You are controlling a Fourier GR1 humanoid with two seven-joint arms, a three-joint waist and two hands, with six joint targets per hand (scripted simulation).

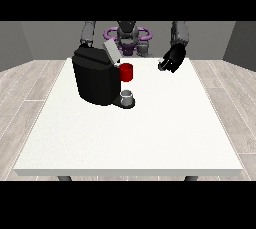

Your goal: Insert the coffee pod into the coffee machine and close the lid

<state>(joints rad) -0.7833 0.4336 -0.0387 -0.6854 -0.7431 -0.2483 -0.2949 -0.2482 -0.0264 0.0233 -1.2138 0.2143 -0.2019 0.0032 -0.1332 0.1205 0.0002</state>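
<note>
1. A big black boxy coffee machine (pixel 95 79) stands on the large white table (pixel 131 133), toward the view's left, with its grey lid (pixel 111 51) raised and tilted.
2. A red part (pixel 126 72) shows at the machine's front, above a small grey cup (pixel 127 96) on the machine's base.
3. The black hand at the view's right (pixel 172 59) hovers over the table, apart from the machine. Its fingers are curled round a small pale coffee pod (pixel 161 63).
4. The other hand is hidden behind the machine.
</note>
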